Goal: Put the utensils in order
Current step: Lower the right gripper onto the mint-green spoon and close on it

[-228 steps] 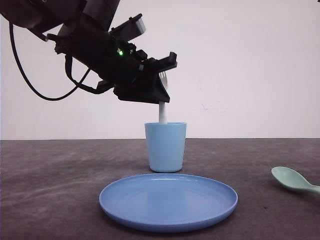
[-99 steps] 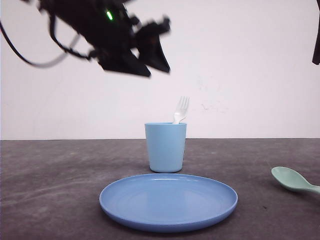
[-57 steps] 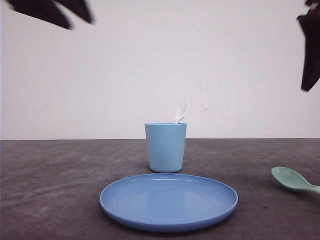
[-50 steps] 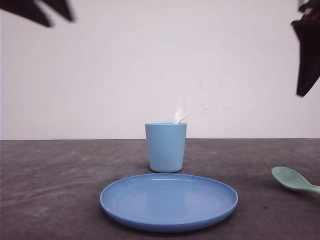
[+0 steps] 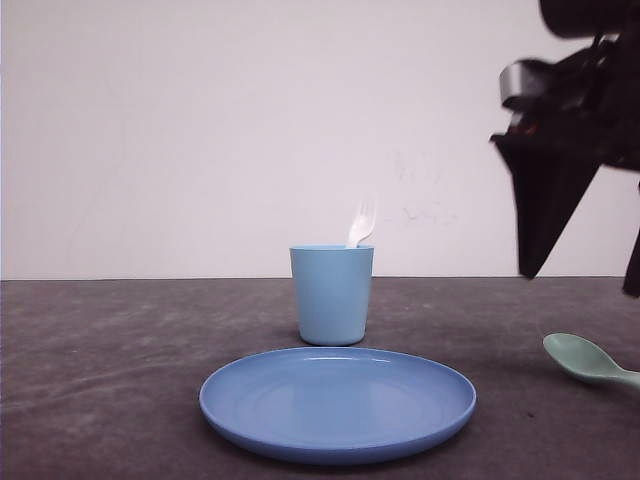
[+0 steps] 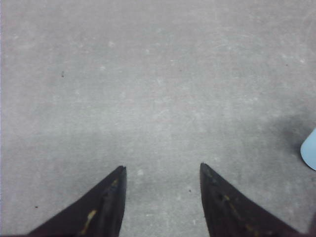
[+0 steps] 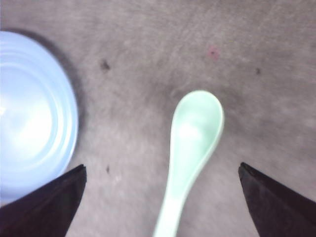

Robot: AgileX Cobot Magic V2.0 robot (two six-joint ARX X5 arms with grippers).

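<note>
Since the earlier frames the left arm has let go of the fork (image 5: 362, 222) and lifted away out of the front view, while the right arm has come down from the upper right toward the spoon (image 5: 590, 360).

The fork stands tines-up in the cup (image 5: 331, 294), leaning against the rim on the robot's right. The spoon lies flat on the table (image 5: 110, 370) well to the right of the plate (image 5: 337, 402) and apart from it. In the right wrist view the right gripper (image 7: 163, 197) hangs over the spoon (image 7: 190, 148) with its jaws spread wide, one finger on each side of the handle, holding nothing. The left gripper (image 6: 163, 197) hovers over bare table (image 6: 148, 84), jaws parted and empty, with an edge of the cup (image 6: 310, 150) at the side of its view.

The spoon looks like thin, light, stiff plastic, smooth enough to slip or skid if pinched off-centre. Because it lies low on the table, I judge that the fingers must come right down to the surface. The narrow handle, just behind the bowl, looks the best place to take hold; the rounded bowl would likely squirt out of the jaws.

Nothing lies between the gripper and the spoon. The plate (image 7: 29, 113) sits beside it but clear. The cup stands behind the plate, and the fork inside already takes the right side of its mouth, so the spoon probably needs to go in on the free side without knocking the light cup over.
</note>
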